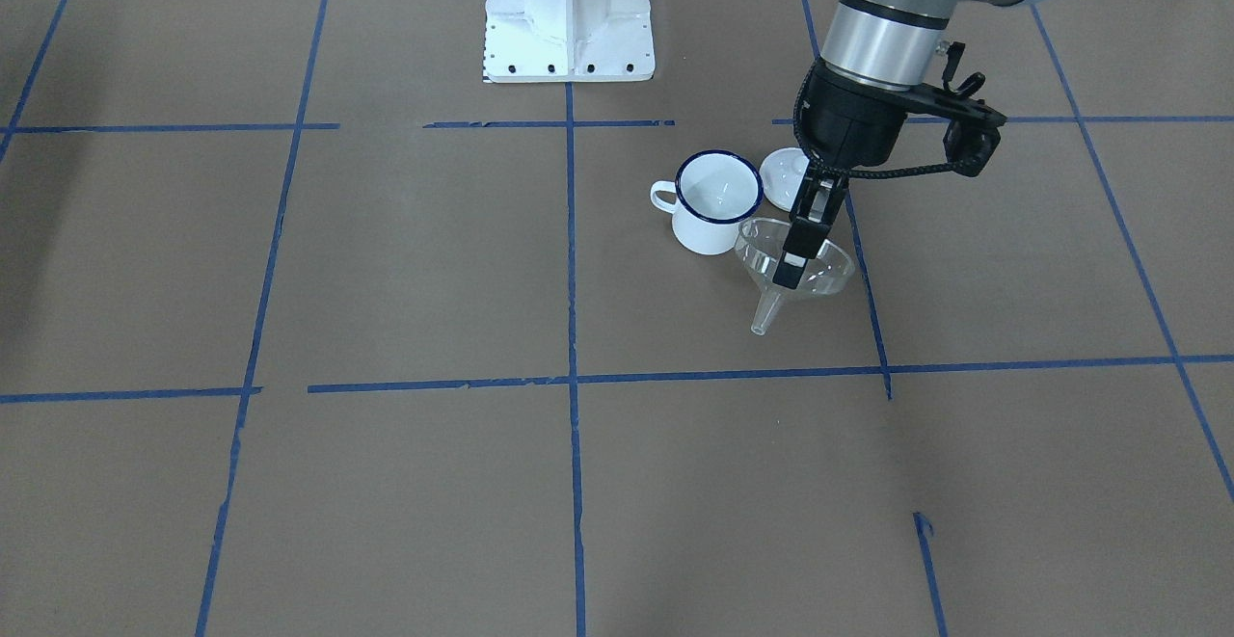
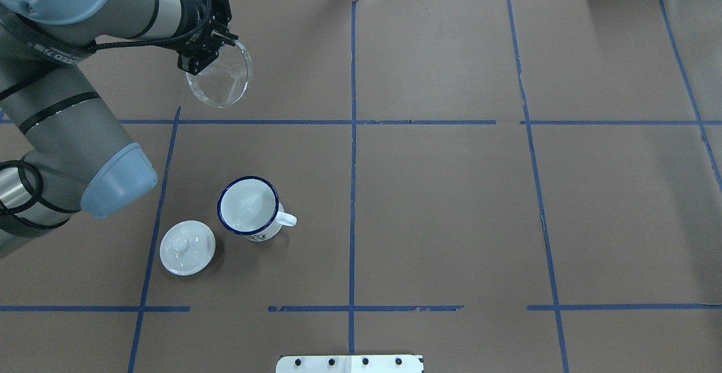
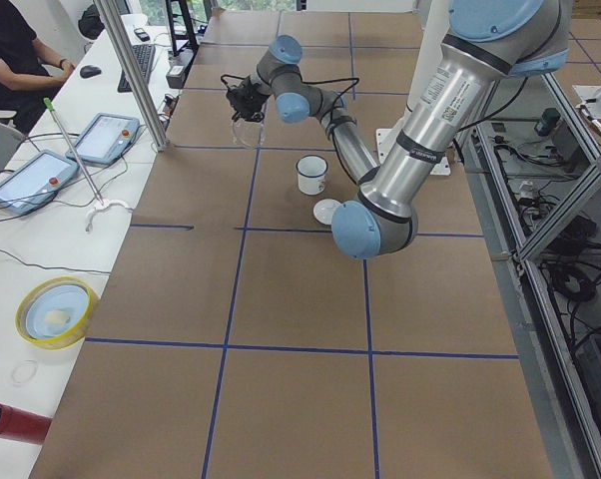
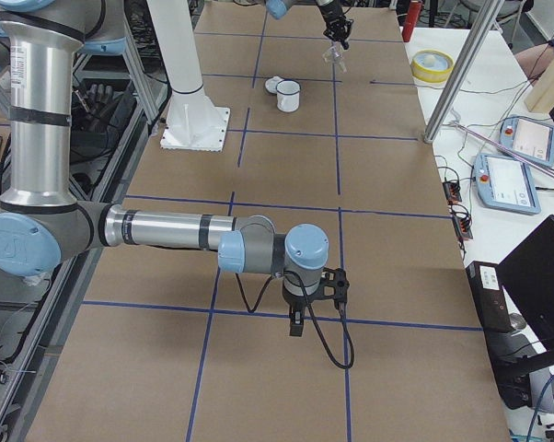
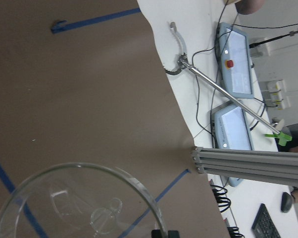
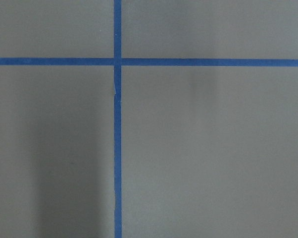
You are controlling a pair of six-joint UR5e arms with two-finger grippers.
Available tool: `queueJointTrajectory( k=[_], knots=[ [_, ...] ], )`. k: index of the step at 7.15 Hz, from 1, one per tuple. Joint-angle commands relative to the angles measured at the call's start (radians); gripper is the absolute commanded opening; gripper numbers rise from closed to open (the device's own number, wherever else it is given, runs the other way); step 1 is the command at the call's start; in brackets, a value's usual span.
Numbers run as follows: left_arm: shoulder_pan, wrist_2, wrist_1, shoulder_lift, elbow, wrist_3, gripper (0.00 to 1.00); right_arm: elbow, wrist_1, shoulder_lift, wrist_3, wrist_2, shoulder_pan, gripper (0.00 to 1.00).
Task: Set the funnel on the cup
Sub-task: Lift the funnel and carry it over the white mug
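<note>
Reading the overhead view from left to right: my left arm reaches in from the left edge. Its left gripper [image 1: 792, 269] is clamped on the rim of the small clear plastic funnel [image 2: 223, 79], which it holds in the air above the brown paper-covered table [image 2: 451, 220] marked with blue tape lines. The funnel hangs roughly upright, wide mouth up and short stem down, tilted a little. Lower in the view, nearer the robot's base, a round white knobbed lid [image 2: 187, 247] lies flat. Just beside it to the right stands the white enamel mug with a dark blue rim [image 2: 249, 206], upright, open and empty, its loop handle pointing right. As I judge it, the mug lies below the funnel, toward the base and slightly to the robot's right. The stem has to be carried that way and lowered straight into the mouth. The right gripper [image 4: 295, 324] hangs well apart, far down the table. I cannot tell whether its jaws are apart or together.
</note>
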Motion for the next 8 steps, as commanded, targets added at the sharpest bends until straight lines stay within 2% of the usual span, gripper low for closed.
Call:
queueJointTrajectory(
  k=[1,2,3,5,8],
  knots=[
    [0.043,-0.137,0.285,-0.061,-0.011,0.082,0.0,0.0,0.0,0.0,0.0,0.0,0.0,1.0],
    [0.109,-0.148,0.386,-0.067,-0.011,0.082,0.0,0.0,0.0,0.0,0.0,0.0,0.0,1.0],
    [0.117,-0.185,0.42,-0.075,-0.003,0.082,0.0,0.0,0.0,0.0,0.0,0.0,0.0,1.0],
    [0.151,-0.191,0.47,-0.087,-0.005,0.082,0.0,0.0,0.0,0.0,0.0,0.0,0.0,1.0],
    [0.217,-0.179,0.464,-0.09,0.04,0.099,0.0,0.0,0.0,0.0,0.0,0.0,0.0,1.0]
  ],
)
